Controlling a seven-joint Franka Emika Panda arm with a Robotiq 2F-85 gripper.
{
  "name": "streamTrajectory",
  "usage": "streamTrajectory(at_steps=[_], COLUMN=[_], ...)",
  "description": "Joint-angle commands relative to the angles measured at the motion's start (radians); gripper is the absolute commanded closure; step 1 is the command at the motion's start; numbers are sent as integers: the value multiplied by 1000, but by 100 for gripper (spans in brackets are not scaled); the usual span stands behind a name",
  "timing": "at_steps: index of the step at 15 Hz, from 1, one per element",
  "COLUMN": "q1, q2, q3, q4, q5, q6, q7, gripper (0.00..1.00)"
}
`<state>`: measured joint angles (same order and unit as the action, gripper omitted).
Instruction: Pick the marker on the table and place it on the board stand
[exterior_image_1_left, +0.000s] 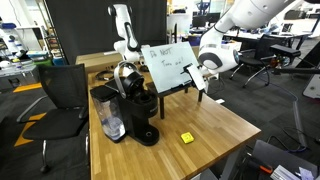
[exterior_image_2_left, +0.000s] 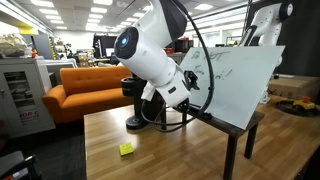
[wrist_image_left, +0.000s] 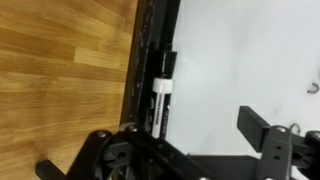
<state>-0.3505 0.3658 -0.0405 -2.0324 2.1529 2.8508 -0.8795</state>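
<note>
— Are my fingers (wrist_image_left: 262, 135) holding anything?
— No. Your gripper (wrist_image_left: 185, 140) is spread wide and its pads are empty. The marker (wrist_image_left: 160, 95) lies along the black ledge of the board stand (wrist_image_left: 250, 60), between the fingers but nearer one of them.
— What now?
— I'd back straight off the board with the jaws wide, so that finger can't roll the marker onto the table (wrist_image_left: 60, 80).
— Anything close by?
— The coffee machine (exterior_image_1_left: 135, 110) stands beside the stand. The yellow block (exterior_image_1_left: 186, 137) is well apart.

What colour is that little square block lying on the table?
Yellow. The block shows best in an exterior view, lying on the light-wood table.
</note>
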Motion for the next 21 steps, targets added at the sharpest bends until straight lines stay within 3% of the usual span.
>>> streamTrajectory(at_steps=[1, 8, 10, 14, 21], q1=[12, 39, 45, 54, 59], q2=[-60, -177, -209, -268, -362], q3=[0, 9, 25, 58, 46], q4=[-62, -188, -241, -380, -536], q5=[36, 19, -59, -332, -742], q6=[-25, -28, -15, 1, 1], q7=[-53, -72, -28, 99, 280], gripper=[0, 0, 0, 0, 0])
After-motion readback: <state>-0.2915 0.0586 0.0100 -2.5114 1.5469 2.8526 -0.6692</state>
